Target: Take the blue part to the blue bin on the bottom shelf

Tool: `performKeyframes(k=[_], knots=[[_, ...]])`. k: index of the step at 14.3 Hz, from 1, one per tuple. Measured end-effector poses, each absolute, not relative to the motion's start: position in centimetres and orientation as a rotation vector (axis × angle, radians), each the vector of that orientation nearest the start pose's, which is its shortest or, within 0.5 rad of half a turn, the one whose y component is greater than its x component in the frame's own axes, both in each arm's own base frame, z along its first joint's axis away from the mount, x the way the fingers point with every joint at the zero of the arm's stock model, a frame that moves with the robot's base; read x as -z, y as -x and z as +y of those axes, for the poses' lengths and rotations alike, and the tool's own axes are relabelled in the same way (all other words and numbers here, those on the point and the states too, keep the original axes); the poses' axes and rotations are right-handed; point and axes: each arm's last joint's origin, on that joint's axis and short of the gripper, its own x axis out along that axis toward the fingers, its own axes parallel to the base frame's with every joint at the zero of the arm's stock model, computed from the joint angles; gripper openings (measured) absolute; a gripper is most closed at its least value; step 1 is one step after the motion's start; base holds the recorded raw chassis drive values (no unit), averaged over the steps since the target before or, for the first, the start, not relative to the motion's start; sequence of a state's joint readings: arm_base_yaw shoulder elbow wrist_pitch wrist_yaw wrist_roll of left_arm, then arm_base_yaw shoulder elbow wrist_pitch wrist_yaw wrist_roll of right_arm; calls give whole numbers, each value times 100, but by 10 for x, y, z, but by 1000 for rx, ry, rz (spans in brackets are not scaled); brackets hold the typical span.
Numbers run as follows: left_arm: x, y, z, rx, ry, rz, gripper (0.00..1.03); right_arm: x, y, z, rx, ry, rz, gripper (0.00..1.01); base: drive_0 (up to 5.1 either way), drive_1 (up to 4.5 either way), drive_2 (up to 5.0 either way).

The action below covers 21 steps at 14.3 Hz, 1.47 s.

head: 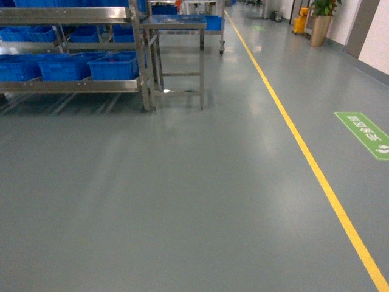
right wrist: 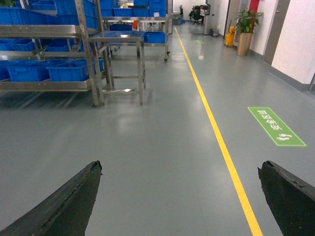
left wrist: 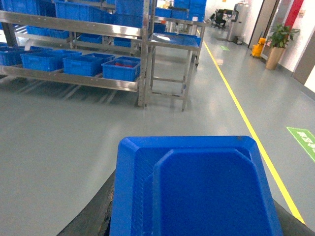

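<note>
A blue part (left wrist: 197,191), tray-like with a raised inner panel, is seen filling the lower half of the left wrist view, carried by the left gripper (left wrist: 197,231); dark finger edges show beneath it, so the gripper is judged clamped on the part, though the contact itself is hidden. The right gripper (right wrist: 179,196) is held wide apart and empty, one dark finger (right wrist: 64,206) showing at each lower corner.

The step in hand is judged to be the approach to the rack. The bottom shelf (head: 73,86) lies well ahead, left of the steel table (head: 173,24), with blue bins (head: 112,66) lined along it. The base should be brought square to the shelf, left of the table legs, and the part kept level until a bin stands directly below.

Neither arm is seen in the head view. Which bin is intended cannot be told. One bin (left wrist: 121,68) nearest the table appears to hold something reddish, too small to identify. The rollers are not discernible.
</note>
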<state>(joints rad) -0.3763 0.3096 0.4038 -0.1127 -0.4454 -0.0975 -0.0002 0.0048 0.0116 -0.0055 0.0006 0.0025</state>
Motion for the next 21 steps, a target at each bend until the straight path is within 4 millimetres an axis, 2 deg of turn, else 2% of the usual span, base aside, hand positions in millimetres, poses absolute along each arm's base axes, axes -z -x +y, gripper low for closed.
performKeyframes(k=[21], knots=[[-265, -98, -25, -68, 91, 11, 44, -167, -97, 0, 1, -2, -4, 98, -2, 422, -426]])
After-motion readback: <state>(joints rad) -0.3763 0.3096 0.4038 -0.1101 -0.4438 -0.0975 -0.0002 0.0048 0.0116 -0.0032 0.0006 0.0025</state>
